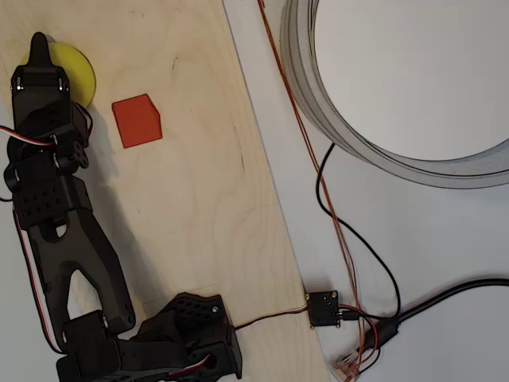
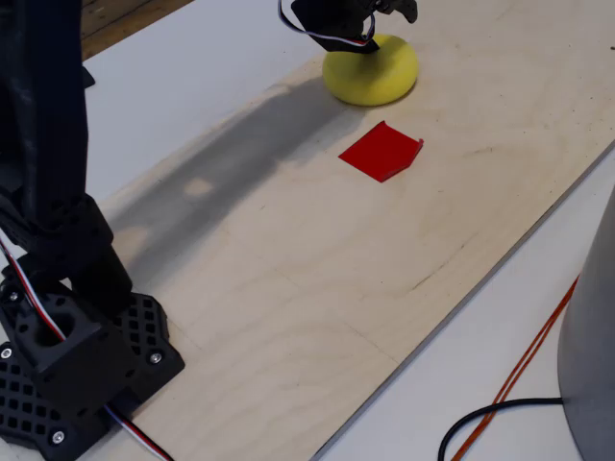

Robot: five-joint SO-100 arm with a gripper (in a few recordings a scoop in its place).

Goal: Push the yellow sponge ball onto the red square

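Observation:
The yellow sponge ball (image 1: 79, 73) lies near the wooden board's top left corner in the overhead view, its left part hidden under my black gripper (image 1: 38, 46). The gripper's fingers are part open, though from above they show as one narrow tip that reaches past the ball's left side, holding nothing. The red square (image 1: 137, 120) lies flat on the board just right of and below the ball, with a small strip of bare wood between them. In the fixed view the ball (image 2: 373, 75) sits just beyond the red square (image 2: 381, 151), and the gripper (image 2: 384, 12) hangs over the ball's top at the frame's upper edge.
The arm's base (image 1: 179, 334) stands on the light wooden board (image 1: 207, 207) at its bottom left. To the right of the board is a white table with a large grey ring (image 1: 334, 119), black and orange cables (image 1: 338, 231) and a small black box (image 1: 324, 309).

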